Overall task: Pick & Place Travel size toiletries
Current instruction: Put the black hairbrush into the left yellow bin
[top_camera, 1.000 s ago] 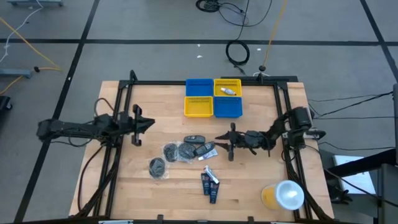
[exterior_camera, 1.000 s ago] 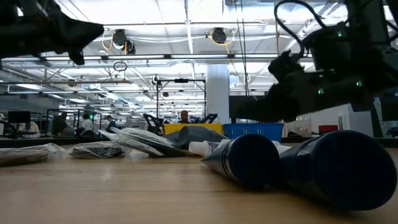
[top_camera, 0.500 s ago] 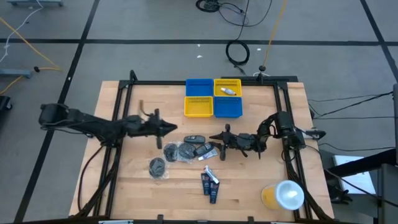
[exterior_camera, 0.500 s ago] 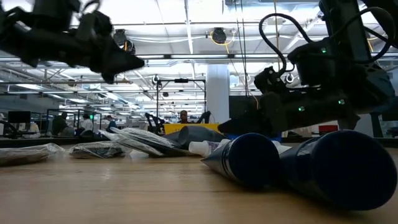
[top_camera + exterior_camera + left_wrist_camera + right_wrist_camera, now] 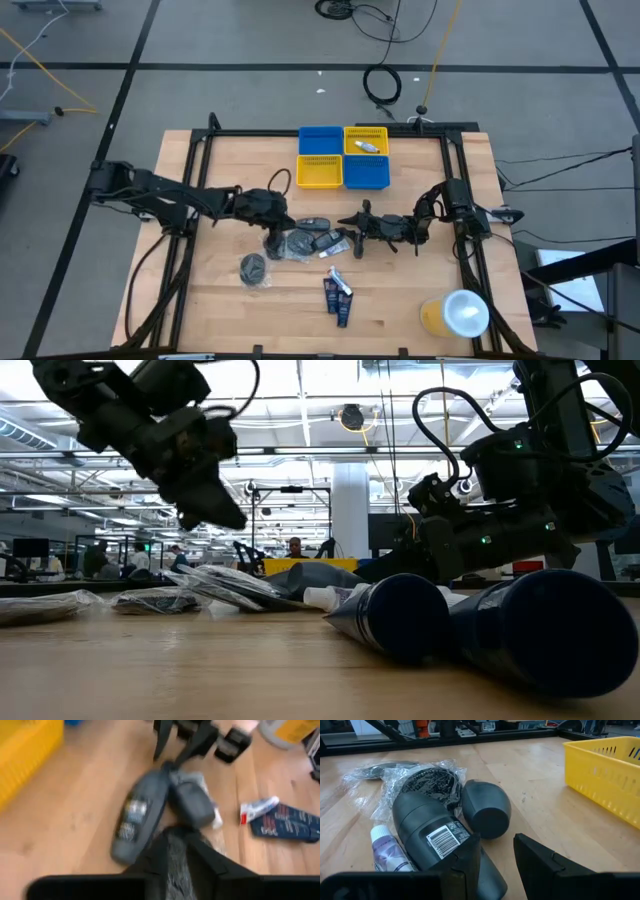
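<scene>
The toiletries lie mid-table: wrapped discs (image 5: 275, 241) (image 5: 254, 268), two dark oval pieces (image 5: 315, 222) (image 5: 326, 240), a white mini tube (image 5: 387, 852) and dark blue tubes (image 5: 338, 296). My left gripper (image 5: 277, 218) hangs above the discs, pointing down and open; in its wrist view a crinkled wrapped disc (image 5: 175, 852) shows between its fingers. In the low view my left gripper (image 5: 222, 515) is clear of the table. My right gripper (image 5: 345, 235) is low, level and open, at the right end of the oval pieces. My right gripper (image 5: 495, 860) comes in level from the table's right. One finger (image 5: 465, 862) stands at the end of the labelled oval piece (image 5: 445, 840), which lies flat on the table. Whether it touches the piece, I cannot tell.
Blue and yellow square bins (image 5: 320, 140) (image 5: 319, 172) stand at the far edge; the far yellow bin (image 5: 366, 138) holds a small pale item. A yellow cup with a white lid (image 5: 455, 315) stands at the near right corner. Bare wood lies to the near left.
My left arm has swung from the table's left toward the pile, and its gripper has tipped to point down over the wrapped discs. My right gripper moved a little toward the table's left and lower, then kept still. The toiletries have not moved.
</scene>
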Controlling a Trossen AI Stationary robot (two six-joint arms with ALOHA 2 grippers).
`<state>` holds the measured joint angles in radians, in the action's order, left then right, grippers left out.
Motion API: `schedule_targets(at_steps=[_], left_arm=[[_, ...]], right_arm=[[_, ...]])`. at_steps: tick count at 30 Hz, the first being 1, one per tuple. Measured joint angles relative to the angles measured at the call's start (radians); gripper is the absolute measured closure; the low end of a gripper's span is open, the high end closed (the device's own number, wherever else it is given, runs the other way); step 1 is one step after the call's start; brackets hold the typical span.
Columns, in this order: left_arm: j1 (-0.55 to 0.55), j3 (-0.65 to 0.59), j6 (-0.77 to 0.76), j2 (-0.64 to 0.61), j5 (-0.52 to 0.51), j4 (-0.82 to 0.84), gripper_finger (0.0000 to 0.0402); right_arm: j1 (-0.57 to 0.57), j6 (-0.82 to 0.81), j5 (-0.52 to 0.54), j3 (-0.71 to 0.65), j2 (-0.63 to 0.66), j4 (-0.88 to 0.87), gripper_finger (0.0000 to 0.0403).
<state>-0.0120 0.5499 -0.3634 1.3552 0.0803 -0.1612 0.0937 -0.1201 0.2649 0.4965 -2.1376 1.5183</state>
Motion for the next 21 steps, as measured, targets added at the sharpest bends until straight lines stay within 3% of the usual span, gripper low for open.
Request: schedule_targets(at_steps=[8, 12, 16, 21], left_arm=[[-0.001, 0.0, -0.016, 0.112, -0.004, -0.022, 0.0191], [0.0, 0.0, -0.037, 0.176, 0.056, -0.061, 0.0152], [0.0, 0.0, -0.078, 0.225, 0.12, -0.102, 0.0158], [0.001, 0.0, -0.087, 0.246, 0.175, -0.155, 0.0215]], right_arm=[[0.0, -0.005, 0.0, 0.0, 0.0, -0.004, 0.0293], [0.0, -0.018, 0.0, 0.0, 0.0, -0.004, 0.0293], [0.0, -0.018, 0.0, 0.0, 0.0, -0.005, 0.0293], [0.0, -0.018, 0.0, 0.0, 0.0, -0.009, 0.0294]])
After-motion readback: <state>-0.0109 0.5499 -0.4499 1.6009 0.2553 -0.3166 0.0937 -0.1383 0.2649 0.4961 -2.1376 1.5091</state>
